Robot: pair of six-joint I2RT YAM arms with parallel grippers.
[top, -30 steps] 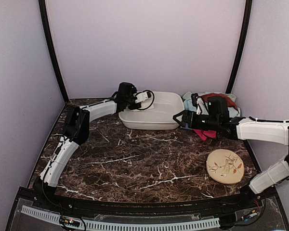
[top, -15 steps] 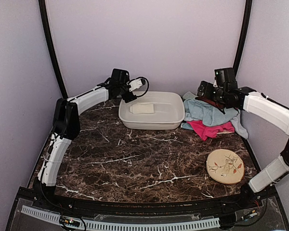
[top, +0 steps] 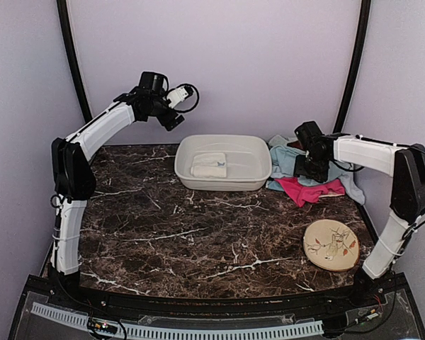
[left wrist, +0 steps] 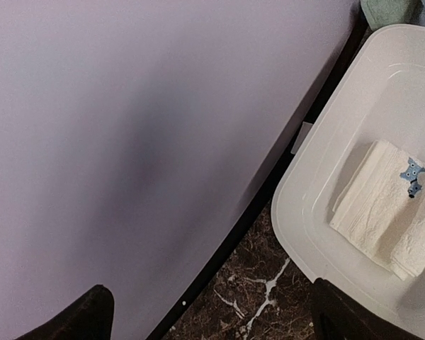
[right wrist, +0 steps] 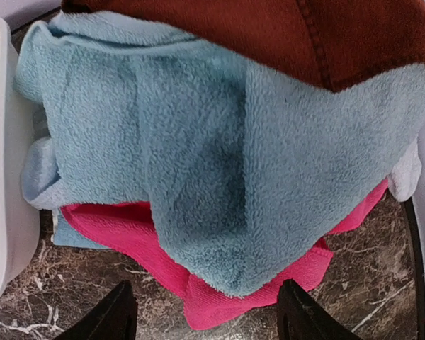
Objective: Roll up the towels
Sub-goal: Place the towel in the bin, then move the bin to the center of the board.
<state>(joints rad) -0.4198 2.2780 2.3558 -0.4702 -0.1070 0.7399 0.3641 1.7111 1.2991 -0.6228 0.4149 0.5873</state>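
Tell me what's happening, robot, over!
Left gripper open, high by back wall. Right gripper open over light blue towel. Cream towel lies in basin. Nothing blocking.

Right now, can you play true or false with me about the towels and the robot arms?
1. A white towel lies inside the basin. True.
2. The blue towel is tucked under the pink towel. False: the blue towel drapes over the pink one.
3. The left gripper is holding a towel. False: it is open and empty, raised in the air.
4. The round disc lies on the table, away from the pink towel. True.
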